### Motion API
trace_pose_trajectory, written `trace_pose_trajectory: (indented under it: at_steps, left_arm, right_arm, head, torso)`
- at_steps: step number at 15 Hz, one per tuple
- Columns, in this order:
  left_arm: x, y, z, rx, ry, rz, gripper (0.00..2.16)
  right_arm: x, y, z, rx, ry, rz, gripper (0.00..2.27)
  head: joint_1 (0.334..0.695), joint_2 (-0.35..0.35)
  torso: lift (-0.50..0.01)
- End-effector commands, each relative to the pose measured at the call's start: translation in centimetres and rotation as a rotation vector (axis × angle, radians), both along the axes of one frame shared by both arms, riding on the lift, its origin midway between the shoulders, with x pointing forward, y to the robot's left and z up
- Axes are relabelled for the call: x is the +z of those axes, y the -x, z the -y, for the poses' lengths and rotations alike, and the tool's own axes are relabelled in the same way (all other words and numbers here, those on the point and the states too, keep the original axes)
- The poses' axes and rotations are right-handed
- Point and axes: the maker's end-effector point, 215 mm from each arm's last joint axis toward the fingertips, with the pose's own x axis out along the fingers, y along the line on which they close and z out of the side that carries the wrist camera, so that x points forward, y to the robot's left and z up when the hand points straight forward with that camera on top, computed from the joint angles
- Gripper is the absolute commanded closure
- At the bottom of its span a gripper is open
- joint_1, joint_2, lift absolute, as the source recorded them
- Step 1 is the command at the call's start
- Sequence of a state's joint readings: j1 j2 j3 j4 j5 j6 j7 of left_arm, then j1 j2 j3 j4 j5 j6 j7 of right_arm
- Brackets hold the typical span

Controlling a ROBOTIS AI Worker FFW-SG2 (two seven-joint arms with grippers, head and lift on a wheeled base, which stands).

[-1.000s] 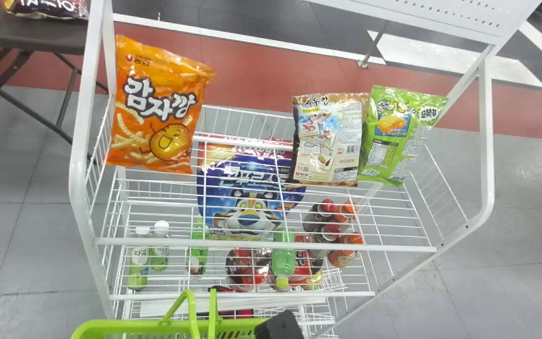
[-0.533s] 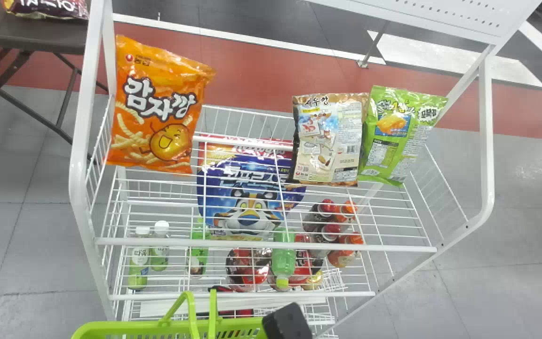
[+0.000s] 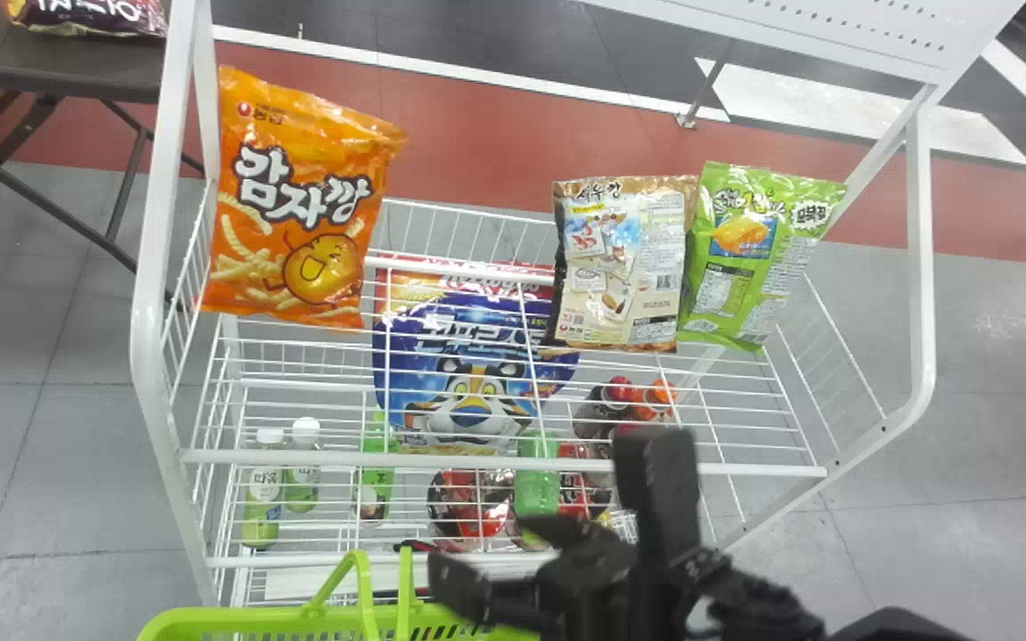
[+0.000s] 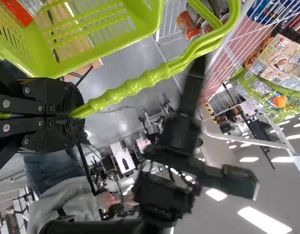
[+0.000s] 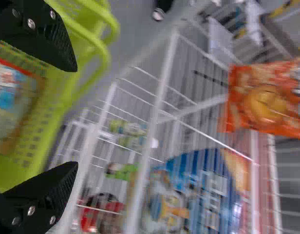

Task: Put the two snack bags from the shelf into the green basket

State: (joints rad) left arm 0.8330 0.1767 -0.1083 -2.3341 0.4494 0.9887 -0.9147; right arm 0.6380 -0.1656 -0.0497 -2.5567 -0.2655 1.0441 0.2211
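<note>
Counting: three snack bags (image 3: pixel 299 205) are sitting on the top shelf (image 3: pixel 504 466), one blue bag (image 3: pixel 477 365) and at least six bottles (image 3: pixel 262 507) lower. One dark bag (image 3: pixel 90 13) is lying on the desk (image 3: pixel 77 67). One basket (image 3: pixel 237 616) is holding at least one packet (image 5: pixel 13 102).

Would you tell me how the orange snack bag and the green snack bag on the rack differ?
The orange snack bag shows big lettering and a smiling face; the green snack bag shows panels of small print. The orange bag stands apart at the left end, while the green bag stands at the right, beside the brown bag. Both stand upright on the white rack.
</note>
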Motion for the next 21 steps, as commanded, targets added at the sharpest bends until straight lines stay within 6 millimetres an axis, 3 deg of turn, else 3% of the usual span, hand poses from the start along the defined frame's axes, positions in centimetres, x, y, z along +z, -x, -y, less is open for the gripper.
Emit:
trace_pose_trajectory:
  at_steps: [1, 4, 9, 12, 15, 21]
  left_arm:
    - [0.0, 0.0, 0.0, 0.000, 0.001, 0.003, 1.98]
    - [0.0, 0.0, 0.0, -0.002, 0.000, 0.004, 1.98]
    - [-0.2, 0.1, 0.0, -0.003, -0.007, 0.002, 1.98]
    - [-0.3, 0.1, 0.1, -0.001, -0.014, 0.001, 1.98]
    - [-0.5, 0.3, 0.4, -0.009, -0.023, 0.001, 1.98]
    - [-0.4, 0.3, 0.3, -0.011, -0.025, 0.003, 1.98]
  right_arm:
    - [4.7, -5.2, 3.2, -0.081, -0.014, 0.208, 0.10]
    - [8.6, -9.5, 8.5, -0.182, 0.004, 0.404, 0.10]
    - [8.9, -13.3, 17.8, -0.330, 0.019, 0.527, 0.11]
    - [7.9, -14.5, 19.8, -0.342, 0.019, 0.557, 0.12]
    - [6.8, -15.3, 20.4, -0.340, 0.040, 0.562, 0.13]
    - [5.0, -17.6, 18.9, -0.259, 0.115, 0.551, 0.13]
  head:
    - [0.695, -0.350]
    - [0.695, -0.350]
    - [0.695, -0.350]
    - [0.695, -0.350]
    - [0.695, -0.350]
    - [0.695, -0.350]
  torso:
    - [-0.010]
    - [-0.010]
    - [-0.010]
    - [-0.010]
    - [-0.010]
    - [-0.010]
